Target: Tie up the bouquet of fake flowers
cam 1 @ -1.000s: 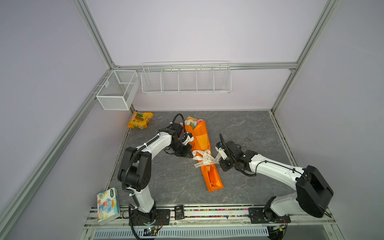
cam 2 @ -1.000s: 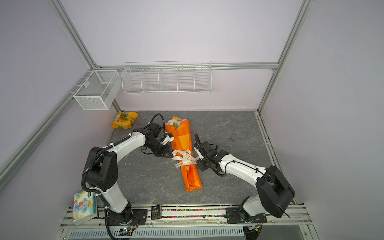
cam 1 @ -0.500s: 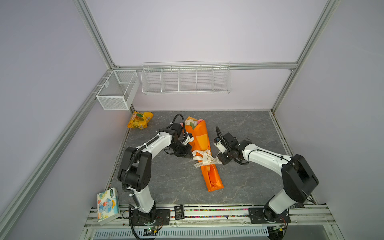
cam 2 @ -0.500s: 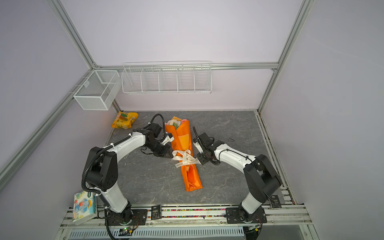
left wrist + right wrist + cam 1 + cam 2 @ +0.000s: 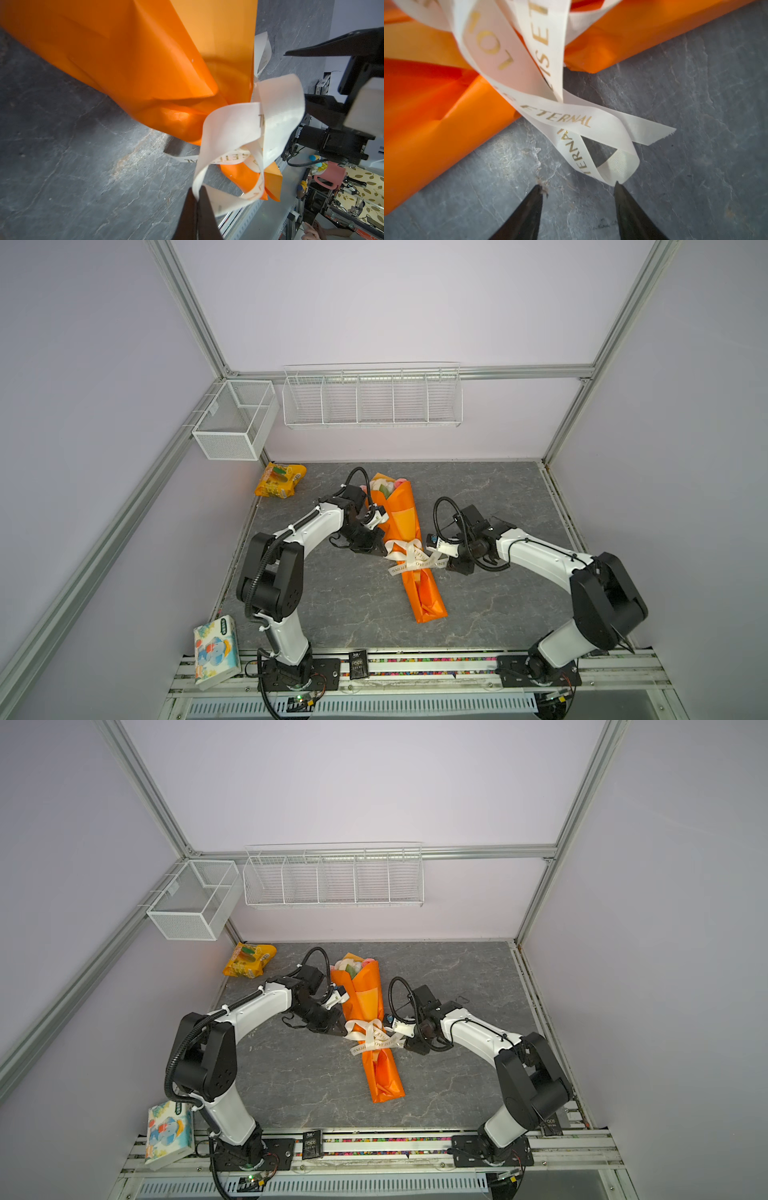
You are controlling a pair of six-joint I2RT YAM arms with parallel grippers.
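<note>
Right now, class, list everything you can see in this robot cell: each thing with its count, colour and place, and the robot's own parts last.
bouquet of fake flowers: one, orange wrap, pink and cream blooms, lying mid-table
ribbon: one, cream with gold lettering, looped round the bouquet's middle
snack packet: one, yellow-orange, table's far left corner
tissue pack: one, white with blue print, front left, off the table
mesh basket: one, white, on the left wall
wire rack: one, white, on the back wall
table: one, grey, stone-look
left gripper: one, black, shut on the ribbon
right gripper: one, black, open beside a ribbon loop
</note>
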